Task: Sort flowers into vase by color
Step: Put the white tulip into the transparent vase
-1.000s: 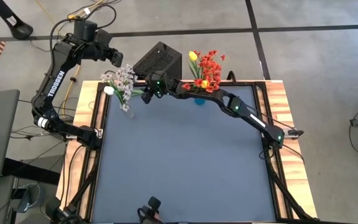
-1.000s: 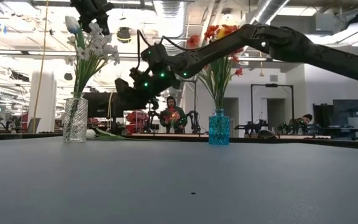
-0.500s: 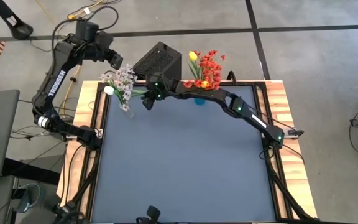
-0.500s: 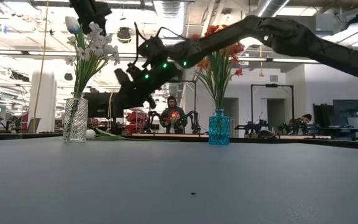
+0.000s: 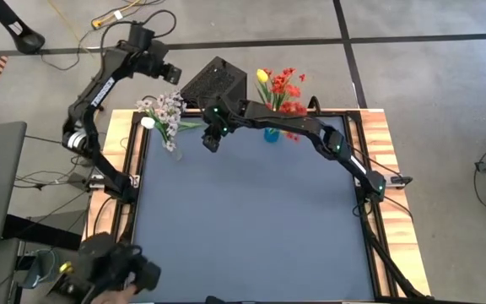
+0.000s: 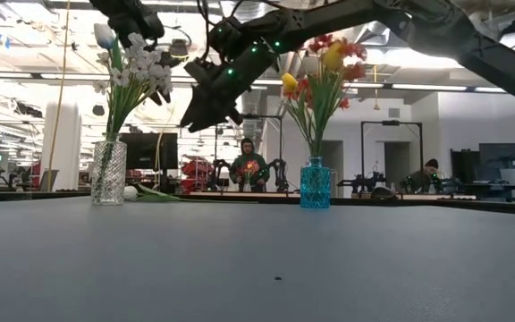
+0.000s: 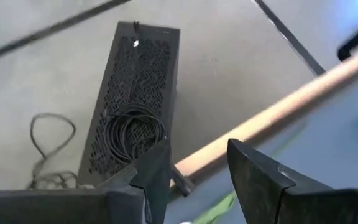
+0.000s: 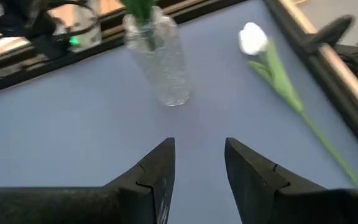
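Observation:
A clear glass vase (image 5: pixel 170 145) at the table's far left holds white and whitish flowers (image 5: pixel 162 108). A blue vase (image 5: pixel 271 133) at the far middle holds red and yellow flowers (image 5: pixel 282 89). One white-budded flower (image 8: pixel 252 37) lies flat on the table beside the clear vase, its stem (image 5: pixel 189 125) pointing toward the blue vase. My right gripper (image 5: pixel 212 143) hangs open and empty above the table between the two vases, right of the clear vase (image 8: pixel 163 65). My left gripper (image 5: pixel 169 76) is open and empty, high up beyond the table's far edge.
A black perforated box (image 5: pixel 216 82) with a coiled cable stands on the floor behind the table's far edge. My right arm (image 5: pixel 310 133) stretches across in front of the blue vase. A dark device (image 5: pixel 112 268) shows at the near left corner. The blue mat (image 5: pixel 251 228) lies bare in its middle and near part.
My right gripper has risen and drawn a little toward the near edge, away from the lying white flower. My left gripper has swung toward the table's right, behind the far edge. Neither has opened or shut. The red and yellow flowers have shifted.

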Robot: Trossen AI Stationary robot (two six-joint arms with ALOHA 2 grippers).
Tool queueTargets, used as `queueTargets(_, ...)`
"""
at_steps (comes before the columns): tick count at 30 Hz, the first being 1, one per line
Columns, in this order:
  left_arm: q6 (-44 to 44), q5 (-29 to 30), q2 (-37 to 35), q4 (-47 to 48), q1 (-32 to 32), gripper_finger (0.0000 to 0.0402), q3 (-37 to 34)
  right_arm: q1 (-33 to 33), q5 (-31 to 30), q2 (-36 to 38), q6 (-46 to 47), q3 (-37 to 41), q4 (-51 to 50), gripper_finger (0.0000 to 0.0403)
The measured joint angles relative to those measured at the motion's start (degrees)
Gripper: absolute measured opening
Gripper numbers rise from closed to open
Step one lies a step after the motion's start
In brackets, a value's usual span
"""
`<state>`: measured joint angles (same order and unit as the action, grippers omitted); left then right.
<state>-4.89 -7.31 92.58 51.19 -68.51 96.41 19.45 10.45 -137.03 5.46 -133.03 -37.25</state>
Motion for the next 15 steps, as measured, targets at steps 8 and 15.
queueTargets(8, 4.8, -2.5, 10.6, 0.1, 1.1, 0.0146, 0.0, -2.1, 3.2, 0.0, 0.0, 0.0, 0.4, 0.0166)
queueTargets(15, 5.2, -0.9, 16.0, 0.5, 3.7, 0.0146, 0.0, -3.3, 5.5, 0.0, -0.1, 0.0, 0.5, 0.0166)
